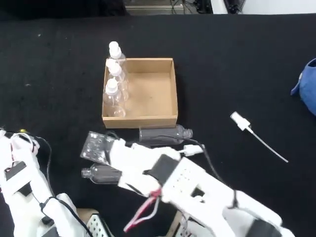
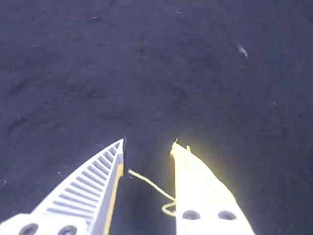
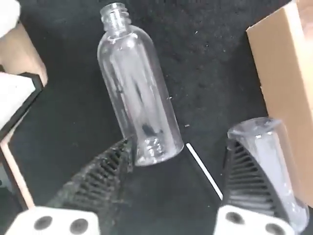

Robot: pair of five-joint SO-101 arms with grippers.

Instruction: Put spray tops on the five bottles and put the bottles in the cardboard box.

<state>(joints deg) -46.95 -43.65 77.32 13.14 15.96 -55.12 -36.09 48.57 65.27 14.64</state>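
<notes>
Three capped bottles [image 1: 114, 84] stand in the box [image 1: 139, 120] along one wall. An open bottle [image 1: 163, 134] lies just before it, a second bottle [image 1: 101, 174] nearer the arms, a spray top [image 1: 241, 121] well apart. The right gripper [image 3: 178, 147] gapes wide between both, empty; the left gripper [image 2: 146, 147], shut, holds nothing

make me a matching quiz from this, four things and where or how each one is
1 capped bottles
2 loose spray top
3 capless bottle
4 left claw

a lying on its side just in front of the cardboard box
b shut above bare black cloth
c standing inside the box
d lying apart, off to the box's side

Pairs: 1-c, 2-d, 3-a, 4-b
</notes>
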